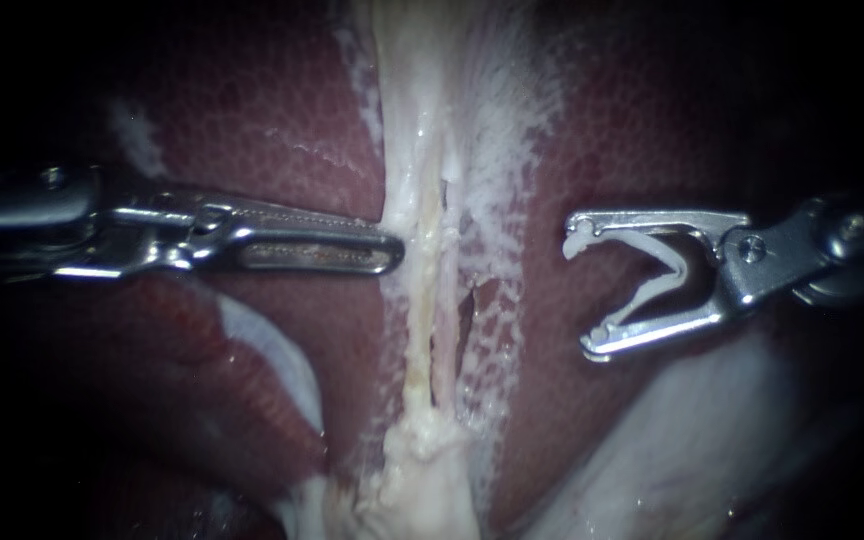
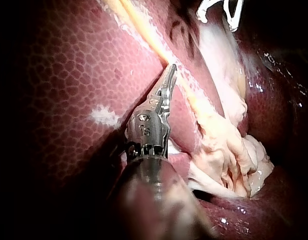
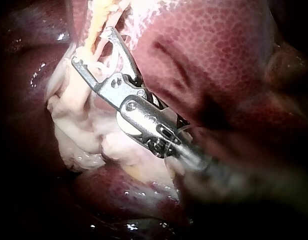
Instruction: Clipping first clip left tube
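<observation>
A pale band of tissue runs down the middle of the endoscope view. In it lie a yellowish left tube (image 1: 418,300) and a pinker right tube (image 1: 446,345). My left instrument (image 1: 392,255) (image 2: 170,70) has its jaws together, the tip touching the band's left edge; no tissue shows between them. My right instrument (image 1: 580,295) (image 3: 91,46) stays clear of the band, to its right. Its jaws stand wide apart, with an open white clip (image 1: 667,270) (image 3: 101,60) seated between them. The clip's mouth faces the tubes. No clip sits on either tube.
Dark red liver (image 1: 282,130) (image 2: 69,90) lies on both sides of the band. A lumpy pale clump (image 1: 422,470) (image 2: 229,150) (image 3: 84,130) sits at the band's lower end. Smooth pale tissue (image 1: 692,440) lies below my right instrument.
</observation>
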### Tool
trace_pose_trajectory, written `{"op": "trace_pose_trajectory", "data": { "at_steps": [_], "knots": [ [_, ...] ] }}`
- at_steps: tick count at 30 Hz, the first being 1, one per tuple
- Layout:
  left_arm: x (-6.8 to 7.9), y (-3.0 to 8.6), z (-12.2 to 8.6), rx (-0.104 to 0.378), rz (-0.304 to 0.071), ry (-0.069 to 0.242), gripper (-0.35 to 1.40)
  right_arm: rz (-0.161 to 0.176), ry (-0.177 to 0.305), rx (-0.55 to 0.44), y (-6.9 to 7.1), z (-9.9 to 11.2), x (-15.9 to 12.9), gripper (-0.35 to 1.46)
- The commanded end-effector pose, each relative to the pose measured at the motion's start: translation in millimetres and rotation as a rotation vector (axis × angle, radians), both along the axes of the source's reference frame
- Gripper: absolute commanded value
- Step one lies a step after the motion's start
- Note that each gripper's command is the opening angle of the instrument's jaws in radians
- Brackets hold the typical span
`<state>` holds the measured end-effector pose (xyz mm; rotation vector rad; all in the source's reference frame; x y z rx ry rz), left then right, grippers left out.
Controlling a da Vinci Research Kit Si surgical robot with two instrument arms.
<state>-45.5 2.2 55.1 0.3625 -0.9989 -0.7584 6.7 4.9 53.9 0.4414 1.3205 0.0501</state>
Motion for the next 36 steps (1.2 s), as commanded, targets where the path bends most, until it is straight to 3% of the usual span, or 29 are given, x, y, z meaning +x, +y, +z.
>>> {"op": "trace_pose_trajectory", "data": {
  "at_steps": [1,8,14,27,36],
  "knots": [
    [0.0,0.0,0.0,0.0,0.0,0.0,-0.35,0.0,0.0,0.0,0.0,0.0,0.0,0.58],
    [1.0,-0.4,-1.0,0.002,0.004,-0.003,-0.35,-0.001,0.0,0.0,-0.1,0.0,0.0,0.58],
    [1.6,-1.0,-3.0,0.005,0.005,-0.009,-0.35,-0.001,0.0,-0.002,-0.2,0.1,0.1,0.58],
    [3.8,-0.9,-6.9,0.002,-0.014,-0.035,-0.35,-0.011,0.002,-0.004,-0.8,0.6,0.6,0.58],
    [4.0,-0.9,-7.1,0.002,-0.016,-0.034,-0.35,-0.038,0.0,-0.012,-2.4,1.8,2.1,0.58]
  ]
}}
